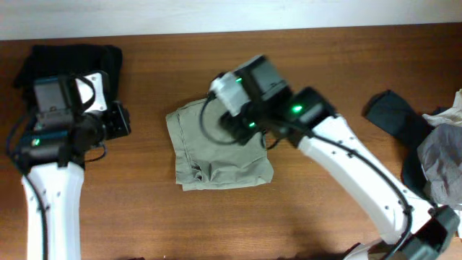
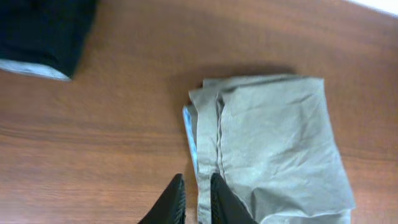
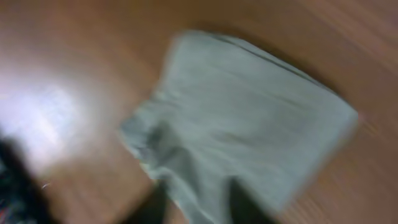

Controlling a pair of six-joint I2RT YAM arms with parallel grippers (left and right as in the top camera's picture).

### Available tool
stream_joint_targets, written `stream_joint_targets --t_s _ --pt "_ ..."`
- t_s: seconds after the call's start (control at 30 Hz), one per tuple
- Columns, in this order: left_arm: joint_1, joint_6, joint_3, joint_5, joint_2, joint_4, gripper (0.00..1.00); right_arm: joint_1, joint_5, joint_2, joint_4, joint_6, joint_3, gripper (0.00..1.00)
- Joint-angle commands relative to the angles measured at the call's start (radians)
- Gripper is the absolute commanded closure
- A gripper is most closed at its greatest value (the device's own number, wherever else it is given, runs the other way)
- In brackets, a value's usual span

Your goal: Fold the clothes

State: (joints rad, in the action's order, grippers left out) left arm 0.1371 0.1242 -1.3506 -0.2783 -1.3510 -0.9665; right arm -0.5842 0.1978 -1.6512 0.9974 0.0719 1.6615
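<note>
Overhead view: folded khaki shorts (image 1: 216, 148) lie mid-table as the right gripper (image 1: 242, 123) hovers above, its view blurred and its jaws empty; left gripper (image 2: 196, 199), nearly closed, holds nothing. Next, likely setting them aside.

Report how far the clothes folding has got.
Done: the khaki shorts lie folded into a compact block mid-table, and a black garment sits folded at the far left. In hand: the right gripper is over the shorts with nothing between its jaws; that view is blurred. The left gripper is empty, jaws nearly closed. Left: a loose pile of dark and grey-white clothes at the right edge.
</note>
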Motion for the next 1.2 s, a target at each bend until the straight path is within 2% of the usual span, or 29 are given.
stream_joint_targets --t_s 0.0,0.13,0.17,0.23,0.3,0.33,0.37,0.4,0.43,0.67,0.93,1.17 --pt "0.003 -0.036 0.084 -0.120 -0.094 0.051 0.84 0.057 -0.081 -0.061 0.002 -0.081 -0.069 0.96" --pt "0.003 -0.040 0.174 -0.150 -0.156 0.122 0.85 0.058 -0.050 -0.101 -0.058 -0.081 -0.137 0.96" --pt "0.003 -0.041 0.203 -0.163 -0.167 0.148 0.78 0.054 -0.051 -0.110 -0.073 -0.081 -0.146 0.96" --pt "0.003 -0.067 0.269 -0.240 -0.187 0.225 0.53 0.055 -0.051 -0.125 -0.103 -0.081 -0.159 0.96" --pt "0.003 -0.073 0.341 -0.309 -0.197 0.312 0.36 0.055 -0.051 -0.135 -0.120 -0.081 -0.164 0.96" --pt "0.003 -0.073 0.381 -0.333 -0.202 0.358 0.21 0.056 -0.052 -0.138 -0.124 -0.081 -0.164 0.96" --pt "0.003 -0.073 0.417 -0.351 -0.206 0.399 0.14 0.056 -0.053 -0.138 -0.127 -0.081 -0.164 0.96" --pt "0.003 -0.073 0.445 -0.356 -0.209 0.429 0.13 0.056 -0.059 -0.138 -0.131 -0.081 -0.164 0.96" --pt "0.003 -0.073 0.483 -0.356 -0.212 0.470 0.01 0.056 -0.076 -0.138 -0.135 -0.082 -0.164 0.96" --pt "0.000 -0.077 0.601 -0.454 -0.273 0.648 0.01 0.117 -0.158 -0.138 -0.134 -0.210 -0.165 0.96" --pt "-0.005 -0.077 0.610 -0.525 -0.370 0.745 0.01 0.216 -0.158 -0.156 -0.134 -0.220 -0.186 0.96" --pt "-0.068 -0.075 0.610 -0.563 -0.430 0.823 0.01 0.249 -0.153 -0.275 -0.142 -0.246 -0.200 0.96"
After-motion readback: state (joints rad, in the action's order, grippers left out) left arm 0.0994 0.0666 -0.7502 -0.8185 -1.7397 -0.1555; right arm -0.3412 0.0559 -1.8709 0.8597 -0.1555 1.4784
